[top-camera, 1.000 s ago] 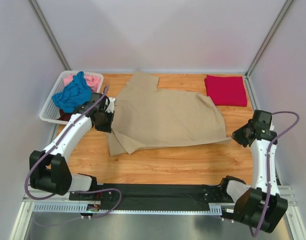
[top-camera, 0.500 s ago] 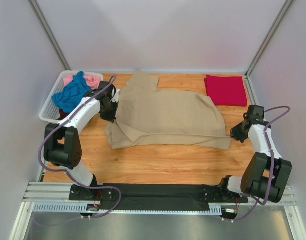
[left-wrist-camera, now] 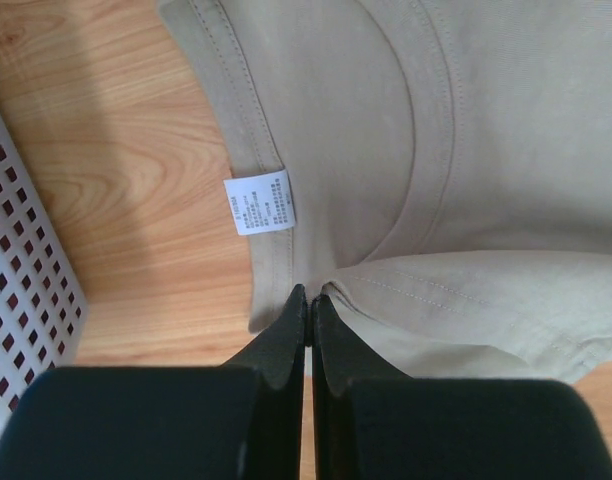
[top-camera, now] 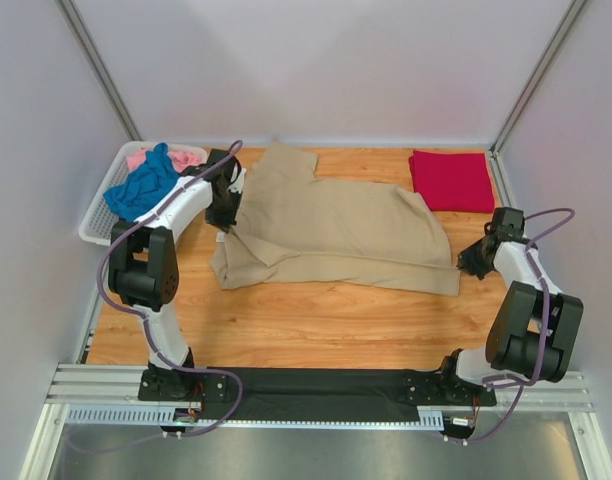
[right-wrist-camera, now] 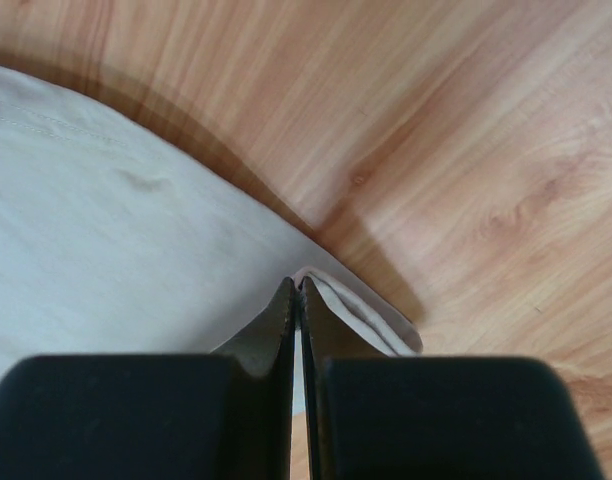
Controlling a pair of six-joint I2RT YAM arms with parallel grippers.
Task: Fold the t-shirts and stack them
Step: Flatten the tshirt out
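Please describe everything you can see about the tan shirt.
The tan shirt is soft plain cloth, spread across the wooden table, one layer folded over at its left end. A white label sits inside the collar. The left gripper pinches it beside the collar; the right gripper pinches its right corner.

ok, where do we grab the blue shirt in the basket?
Probably the raised bunch at the top of the blue shirt, left end effector coming straight down. It lies crumpled in a heap, no flat hem showing, and the basket walls block a sideways approach.
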